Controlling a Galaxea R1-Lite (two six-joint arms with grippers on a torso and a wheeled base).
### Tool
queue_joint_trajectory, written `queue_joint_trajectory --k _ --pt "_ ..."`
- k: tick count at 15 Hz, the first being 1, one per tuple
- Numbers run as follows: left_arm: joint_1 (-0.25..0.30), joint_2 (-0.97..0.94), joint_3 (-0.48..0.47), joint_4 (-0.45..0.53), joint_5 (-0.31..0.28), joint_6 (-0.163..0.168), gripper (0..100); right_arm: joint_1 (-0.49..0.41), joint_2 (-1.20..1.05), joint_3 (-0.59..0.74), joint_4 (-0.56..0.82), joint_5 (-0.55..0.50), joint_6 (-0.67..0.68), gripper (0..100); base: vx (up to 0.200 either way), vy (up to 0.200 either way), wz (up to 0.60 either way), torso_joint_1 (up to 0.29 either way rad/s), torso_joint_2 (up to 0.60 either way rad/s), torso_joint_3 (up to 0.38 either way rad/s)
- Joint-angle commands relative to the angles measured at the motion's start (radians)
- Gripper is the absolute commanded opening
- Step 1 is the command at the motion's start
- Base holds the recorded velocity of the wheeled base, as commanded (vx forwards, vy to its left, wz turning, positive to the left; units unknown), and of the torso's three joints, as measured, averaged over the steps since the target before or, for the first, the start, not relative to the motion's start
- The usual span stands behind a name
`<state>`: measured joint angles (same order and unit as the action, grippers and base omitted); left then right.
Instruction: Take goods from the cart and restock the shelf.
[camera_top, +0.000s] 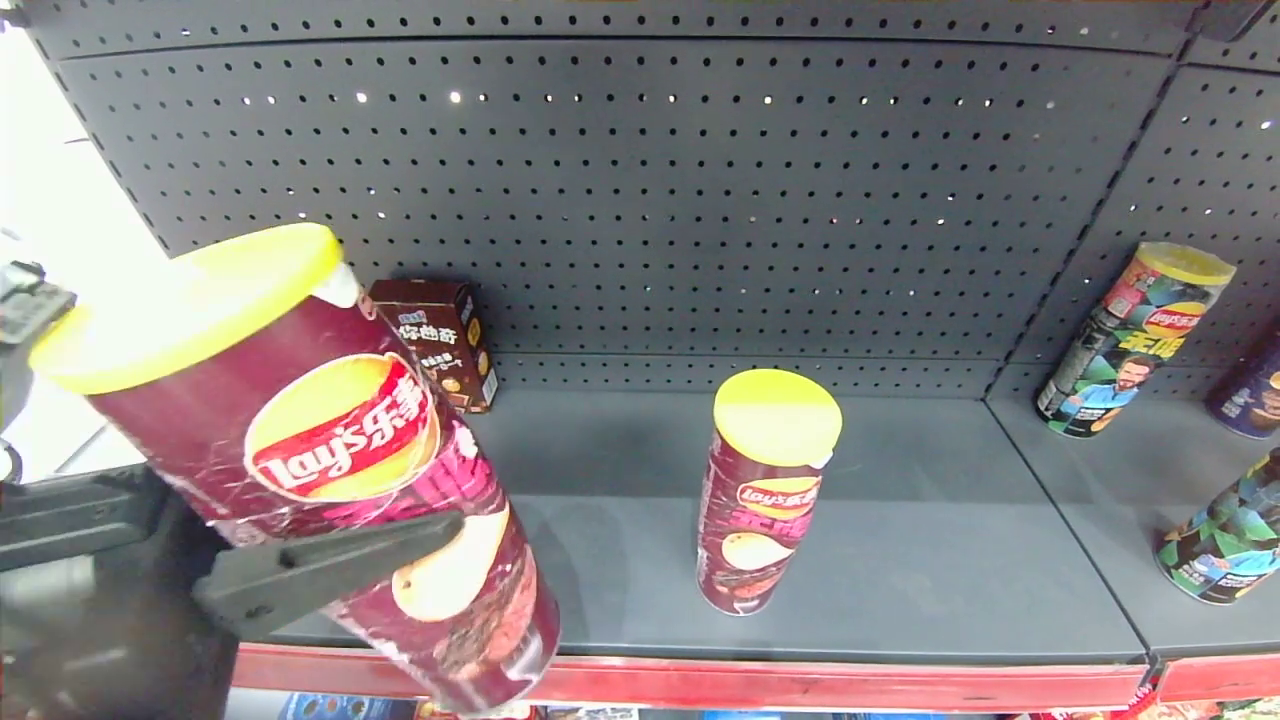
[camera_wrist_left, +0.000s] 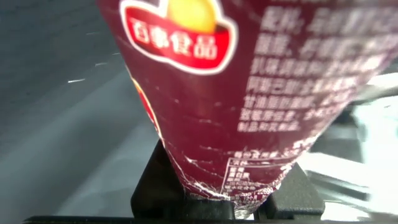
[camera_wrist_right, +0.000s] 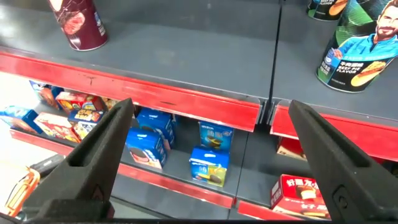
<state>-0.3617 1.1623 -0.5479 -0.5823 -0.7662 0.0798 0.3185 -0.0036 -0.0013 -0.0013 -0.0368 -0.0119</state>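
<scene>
Left gripper (camera_top: 440, 535) clamps tilted can (camera_top: 330, 450) over shelf lip (camera_top: 850, 685) — open deck beyond.

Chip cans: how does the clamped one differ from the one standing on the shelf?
The held can is tilted; the standing can is upright. The held can is clamped in the left end effector; the standing can rests free on the shelf. Both are maroon with yellow lids.

A printed logo marks the tilted maroon can (camera_top: 300, 460).
</scene>
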Motion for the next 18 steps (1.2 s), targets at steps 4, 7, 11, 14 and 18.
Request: queue_joint_trajectory --k 4,7,11,14,18 --pt "-0.002 0.186 -0.144 -0.016 0.157 0.023 0 0.001 0.004 0.0 0.0 0.0 0.0 100 0.0 0.0 0.0 0.0 0.0 0.0" --pt "-0.014 0.277 -0.233 -0.033 0.13 0.009 0 0.001 0.004 0.0 0.0 0.0 0.0 100 0.0 0.0 0.0 0.0 0.0 0.0" --pt "0.012 0.341 -0.297 -0.073 0.12 0.005 0 0.001 0.004 0.001 0.0 0.0 0.0 100 0.0 0.0 0.0 0.0 0.0 0.0" --pt "0.055 0.407 -0.353 -0.071 0.071 0.005 0 0.001 0.004 0.001 0.0 0.0 0.0 100 0.0 0.0 0.0 0.0 0.0 0.0" --pt "0.055 0.539 -0.531 -0.056 0.068 0.043 0 0.001 0.004 0.0 0.0 0.0 0.0 100 0.0 0.0 0.0 0.0 0.0 0.0"
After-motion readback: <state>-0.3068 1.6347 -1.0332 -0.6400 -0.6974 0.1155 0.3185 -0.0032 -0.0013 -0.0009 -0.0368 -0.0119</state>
